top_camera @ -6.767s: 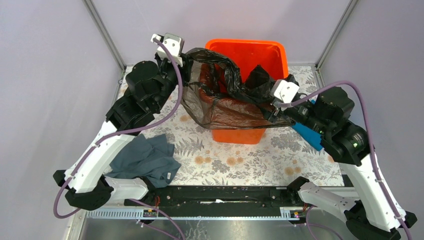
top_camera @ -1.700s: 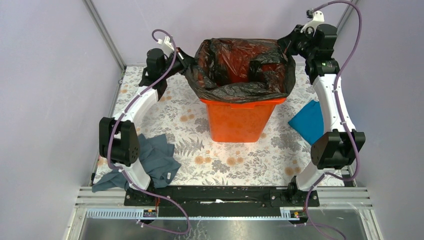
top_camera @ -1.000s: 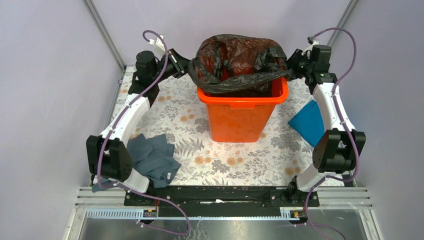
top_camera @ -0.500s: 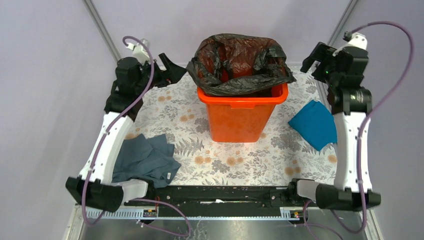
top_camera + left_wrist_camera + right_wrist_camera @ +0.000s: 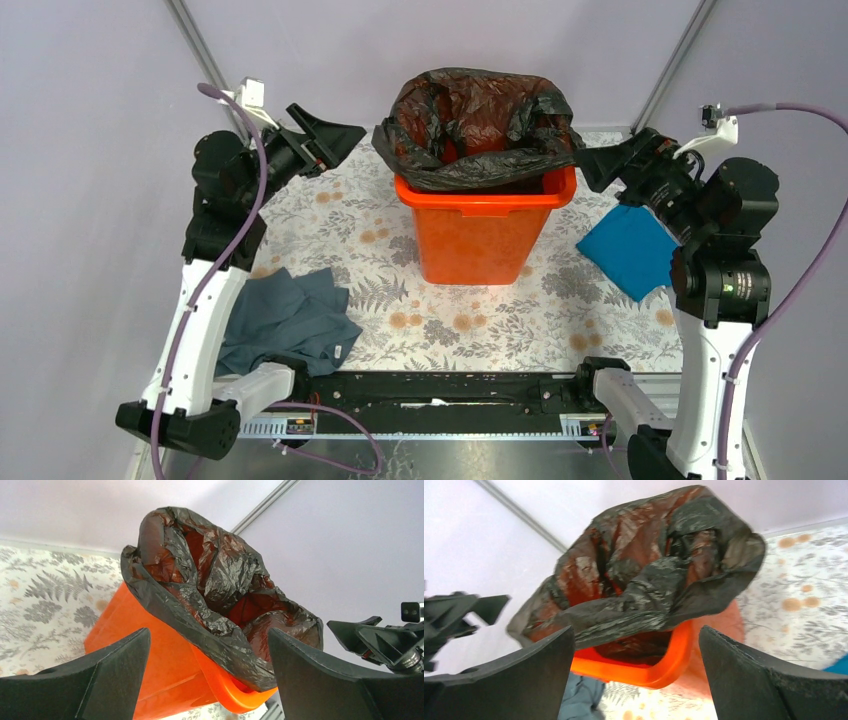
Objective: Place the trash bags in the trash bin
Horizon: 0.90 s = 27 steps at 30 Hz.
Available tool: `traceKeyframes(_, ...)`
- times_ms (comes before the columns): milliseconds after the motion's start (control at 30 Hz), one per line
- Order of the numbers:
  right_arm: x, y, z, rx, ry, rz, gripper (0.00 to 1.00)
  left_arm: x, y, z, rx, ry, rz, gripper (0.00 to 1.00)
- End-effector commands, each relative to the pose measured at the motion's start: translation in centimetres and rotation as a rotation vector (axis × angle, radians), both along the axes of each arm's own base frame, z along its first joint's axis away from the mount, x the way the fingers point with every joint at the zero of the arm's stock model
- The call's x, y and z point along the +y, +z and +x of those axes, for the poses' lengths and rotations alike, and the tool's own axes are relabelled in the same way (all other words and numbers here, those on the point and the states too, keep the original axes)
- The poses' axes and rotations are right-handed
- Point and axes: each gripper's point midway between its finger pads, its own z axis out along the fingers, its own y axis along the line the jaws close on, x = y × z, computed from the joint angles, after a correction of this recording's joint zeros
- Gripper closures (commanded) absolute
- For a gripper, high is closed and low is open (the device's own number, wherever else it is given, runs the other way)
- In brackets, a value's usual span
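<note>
Sitting bunched on the bin (image 5: 478, 240) mouth, table 12 o'clock: black bag (image 5: 470, 115), edges over the rim | left gripper (image 5: 340, 145) at bin's 10 o'clock, fingers spread, empty, clear of bag | right gripper (image 5: 590, 168) at bin's 3 o'clock, fingers spread, empty, tips just beside bag
</note>
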Motion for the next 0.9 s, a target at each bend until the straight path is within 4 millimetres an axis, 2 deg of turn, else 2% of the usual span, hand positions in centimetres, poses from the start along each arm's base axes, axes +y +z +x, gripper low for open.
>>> traceKeyframes(0, 2.5, 1.4, -0.2, -0.023, 0.126, 0.143, 0.00, -1.7, 0.1, 0.2, 0.036, -0.074, -0.066, 0.10)
traceKeyframes(67, 2.2, 0.8, 0.6, -0.009, 0.108, 0.154, 0.01, -2.0, 0.0, 0.4, 0.042, -0.057, -0.053, 0.10)
traceKeyframes(100, 2.2, 0.4, 0.9, -0.002, 0.105, 0.157, 0.03, -2.2, -0.3, 0.7, 0.052, -0.049, -0.041, 0.13)
traceKeyframes(133, 2.2, 0.2, 1.2, 0.000, 0.103, 0.161, 0.04, -2.6, -0.7, 0.9, 0.066, -0.051, -0.030, 0.22)
traceKeyframes(200, 2.2, 0.1, 1.5, 0.002, 0.108, 0.168, 0.07, -3.9, -1.4, 1.1, 0.097, -0.096, -0.017, 0.28)
traceKeyframes(300, 2.3, -0.1, 1.6, -0.004, 0.113, 0.180, 0.07, -5.9, -2.3, 1.3, 0.115, -0.139, 0.006, 0.22)
traceKeyframes(400, 2.2, -0.6, 1.8, -0.011, 0.106, 0.182, 0.09, -6.3, -3.0, 1.9, 0.108, -0.111, 0.043, 0.20)
traceKeyframes(433, 2.3, -0.8, 2.0, -0.010, 0.108, 0.181, 0.11, -6.2, -3.1, 2.1, 0.101, -0.104, 0.053, 0.22)
traceKeyframes(567, 2.4, -2.0, 2.8, 0.021, 0.124, 0.172, 0.15, -6.2, -2.7, 2.3, 0.060, -0.089, 0.066, 0.44)
traceKeyframes(633, 2.4, -2.2, 3.0, 0.024, 0.123, 0.172, 0.27, -6.4, -2.8, 2.2, 0.052, -0.101, 0.060, 0.59)
traceKeyframes(700, 2.3, -2.3, 2.8, 0.008, 0.117, 0.170, 0.49, -6.7, -3.1, 1.9, 0.052, -0.117, 0.055, 0.76)
traceKeyframes(767, 2.2, -2.8, 2.5, 0.007, 0.110, 0.166, 0.63, -6.9, -3.2, 1.4, 0.054, -0.137, 0.051, 0.81)
traceKeyframes(867, 2.5, -3.4, 1.5, 0.012, 0.130, 0.148, 0.84, -7.5, -2.7, -0.2, 0.055, -0.201, 0.019, 0.83)
